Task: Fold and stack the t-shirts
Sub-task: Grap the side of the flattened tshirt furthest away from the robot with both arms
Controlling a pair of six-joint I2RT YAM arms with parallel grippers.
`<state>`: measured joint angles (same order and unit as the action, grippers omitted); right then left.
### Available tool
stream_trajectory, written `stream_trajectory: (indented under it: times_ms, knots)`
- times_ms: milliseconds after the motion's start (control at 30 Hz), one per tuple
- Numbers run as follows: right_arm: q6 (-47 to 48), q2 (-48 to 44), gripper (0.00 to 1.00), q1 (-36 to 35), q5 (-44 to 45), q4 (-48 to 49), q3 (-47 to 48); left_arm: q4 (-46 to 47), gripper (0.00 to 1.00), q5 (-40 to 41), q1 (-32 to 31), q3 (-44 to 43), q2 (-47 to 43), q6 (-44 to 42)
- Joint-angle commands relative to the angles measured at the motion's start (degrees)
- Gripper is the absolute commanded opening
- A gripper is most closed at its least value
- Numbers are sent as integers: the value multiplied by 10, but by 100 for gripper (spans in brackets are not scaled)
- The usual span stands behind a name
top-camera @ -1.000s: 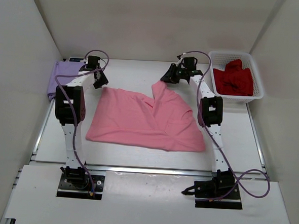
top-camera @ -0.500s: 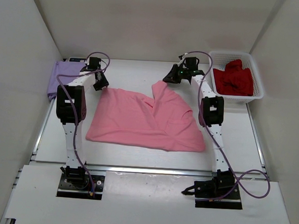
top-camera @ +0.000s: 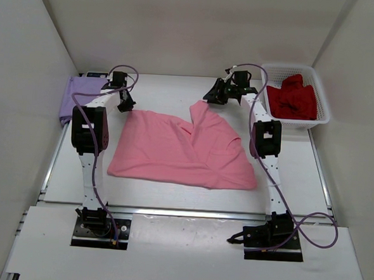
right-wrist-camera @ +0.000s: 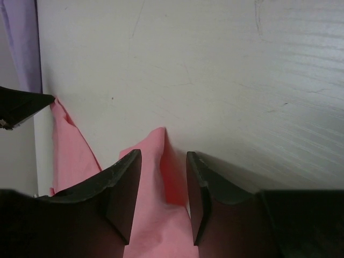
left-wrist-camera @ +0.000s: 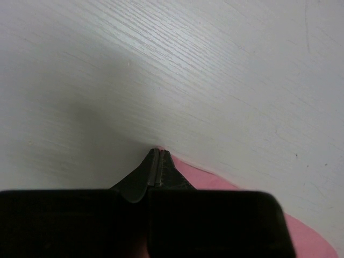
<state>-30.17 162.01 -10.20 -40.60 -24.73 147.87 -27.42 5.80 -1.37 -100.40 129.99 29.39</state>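
**Both claws up at the pink shirt's far edge**

Pink shirt [top-camera: 180, 149] is spread out in the middle of the counter [top-camera: 158, 87], with its right side flopped over on itself. Left claw [left-wrist-camera: 157, 157] is pinched tight right at the far left corner, but I can't tell if any cloth is caught. Right claw [right-wrist-camera: 163, 156] is spread apart, straddling the bunched far right corner. Lavender shirt [top-camera: 75, 95] lies at the far left edge. Red shirt [top-camera: 292, 99] is crumpled in the basket [top-camera: 296, 123], far right.
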Motion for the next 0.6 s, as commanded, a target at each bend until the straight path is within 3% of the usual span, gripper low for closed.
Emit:
stream_trajectory:
  times_ms: [0, 167, 400, 567]
  knots:
    - [-4, -13, 38, -13, -17, 20, -3, 2, 0, 20, -7, -9, -24, -1]
    - [-28, -1, 29, -26, -28, 49, -5, 4, 0, 25, -7, 5, -33, -3]
    - [-19, -26, 2, -10, -32, 29, 22, 19, 0, 31, -12, 36, -62, 1]
    - [61, -96, 0, 21, -4, -83, 18, 34, 0, 11, -7, 71, -99, 4]
